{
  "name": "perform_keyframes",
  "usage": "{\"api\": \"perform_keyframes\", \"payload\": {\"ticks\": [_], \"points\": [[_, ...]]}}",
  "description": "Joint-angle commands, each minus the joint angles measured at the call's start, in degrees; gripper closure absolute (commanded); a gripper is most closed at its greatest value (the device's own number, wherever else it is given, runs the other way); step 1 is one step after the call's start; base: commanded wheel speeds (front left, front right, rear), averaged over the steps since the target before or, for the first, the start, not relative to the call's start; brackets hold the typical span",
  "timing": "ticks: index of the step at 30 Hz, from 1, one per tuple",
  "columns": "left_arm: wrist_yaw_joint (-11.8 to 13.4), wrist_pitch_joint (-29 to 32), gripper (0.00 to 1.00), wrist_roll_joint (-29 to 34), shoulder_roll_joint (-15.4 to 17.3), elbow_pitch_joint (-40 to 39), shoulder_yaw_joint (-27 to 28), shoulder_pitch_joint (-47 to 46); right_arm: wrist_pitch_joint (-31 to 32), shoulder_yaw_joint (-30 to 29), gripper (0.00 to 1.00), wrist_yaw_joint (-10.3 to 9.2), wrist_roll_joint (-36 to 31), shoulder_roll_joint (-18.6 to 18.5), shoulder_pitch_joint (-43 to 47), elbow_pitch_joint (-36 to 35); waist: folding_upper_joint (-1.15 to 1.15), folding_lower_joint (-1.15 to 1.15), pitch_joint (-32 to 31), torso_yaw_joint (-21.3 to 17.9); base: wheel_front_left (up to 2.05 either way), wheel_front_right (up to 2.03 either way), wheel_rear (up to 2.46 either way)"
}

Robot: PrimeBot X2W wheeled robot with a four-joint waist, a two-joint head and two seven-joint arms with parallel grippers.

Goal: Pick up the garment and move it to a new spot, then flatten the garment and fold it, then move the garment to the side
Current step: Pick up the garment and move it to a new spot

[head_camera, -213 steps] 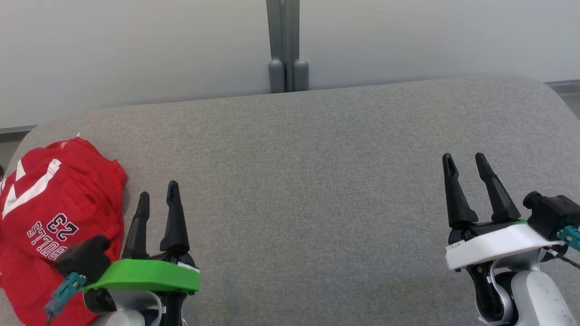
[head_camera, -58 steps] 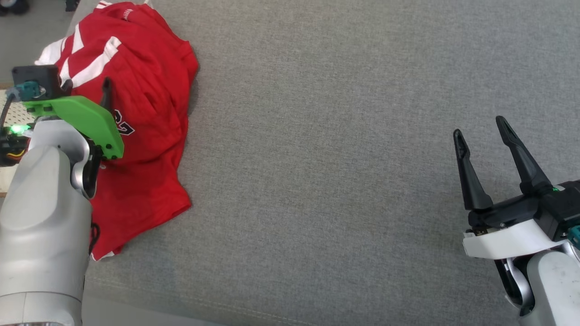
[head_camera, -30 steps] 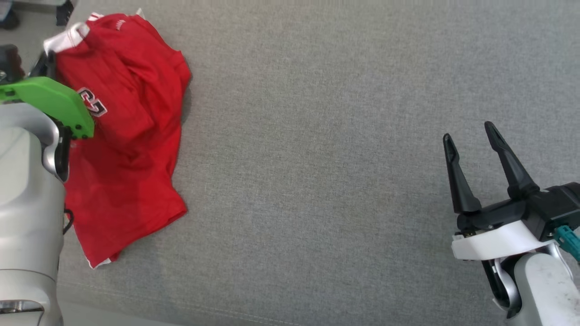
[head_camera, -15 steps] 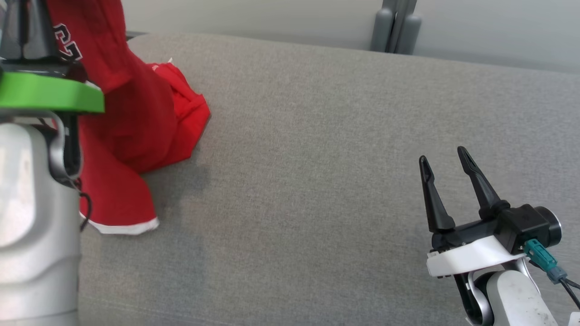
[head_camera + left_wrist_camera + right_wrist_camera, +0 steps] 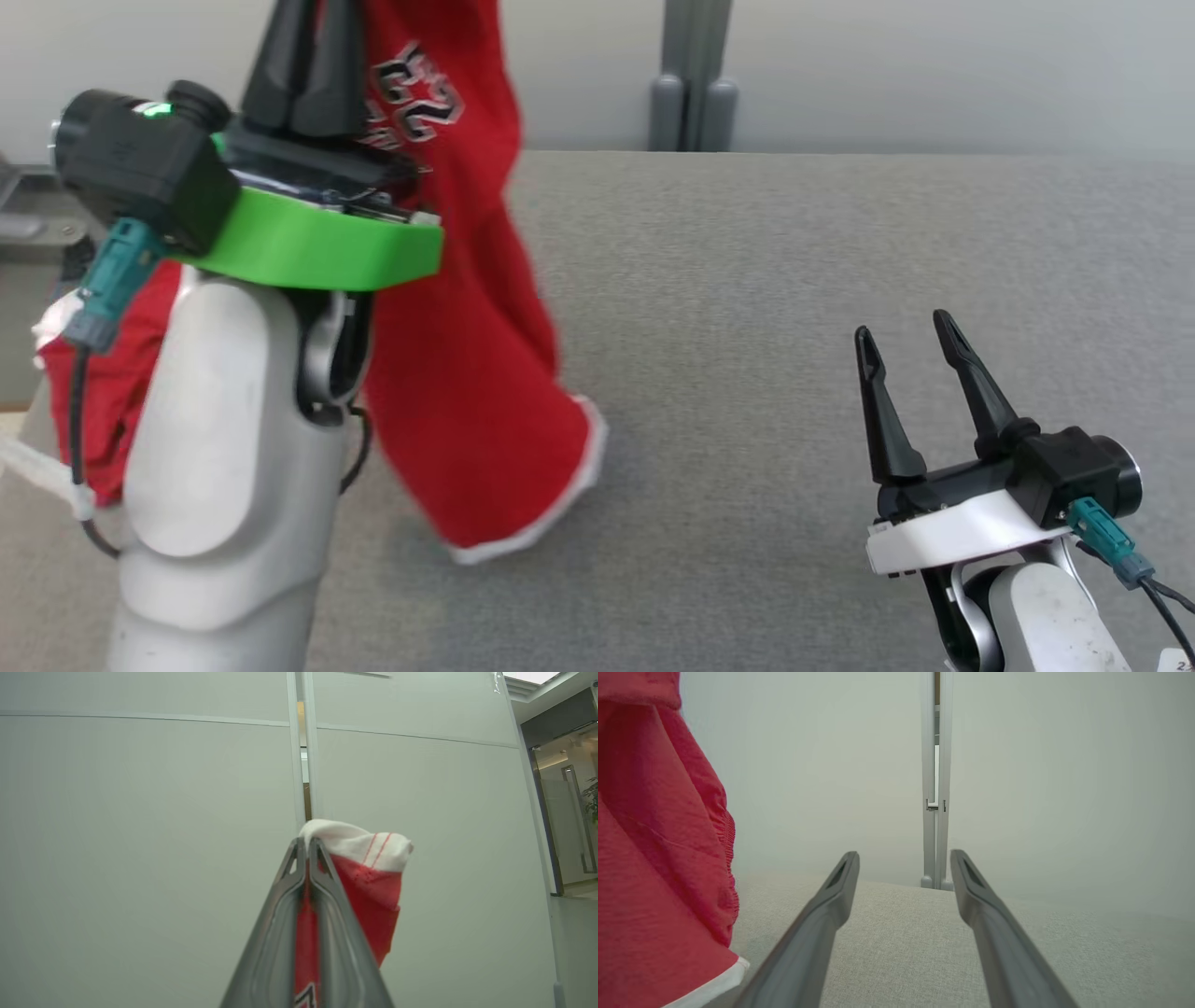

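The left gripper (image 5: 303, 844) holds the red garment (image 5: 467, 373) clamped, hanging over the gray counter (image 5: 840, 233). The right gripper (image 5: 902, 324) stands apart.

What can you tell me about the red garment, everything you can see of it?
The red garment is thin, lightly textured jersey-like fabric with white trim and dark, white-outlined lettering and numerals near the top. It hangs crumpled and unfolded from the left pincer, which is shut on a white band with thin red stripes. Its white-edged hem dangles low over the grey padded surface; whether it touches is unclear.
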Motion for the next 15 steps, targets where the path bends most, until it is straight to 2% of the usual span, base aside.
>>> {"api": "perform_keyframes", "payload": {"ticks": [1,8,13,15], "points": [[0.69,0.41,1.00,-0.48,-0.58,-0.69,-0.84,-0.31,-0.19,-0.06,0.00,0.01,-0.10,-0.01,-0.54,-0.23,0.00,0.00,0.11,-4.77,0.00,0.00,0.00],[5.85,0.19,1.00,-2.37,-1.94,-0.42,-7.06,-4.47,-0.19,-0.39,0.00,0.01,1.09,0.17,-3.21,-0.66,0.00,0.00,4.09,-14.56,0.00,0.00,0.00],[9.38,-1.37,1.00,-2.45,-1.93,5.78,-10.50,-8.60,-0.18,-0.29,0.00,0.01,3.57,0.20,-5.09,-0.58,0.00,0.00,7.79,-22.71,0.00,0.00,0.00],[10.00,-2.21,1.00,-1.49,-1.88,9.83,-11.04,-10.52,-0.18,-0.06,0.00,0.01,4.51,0.23,-5.56,-0.31,0.00,0.00,9.04,-25.80,0.00,0.00,0.00]]}}
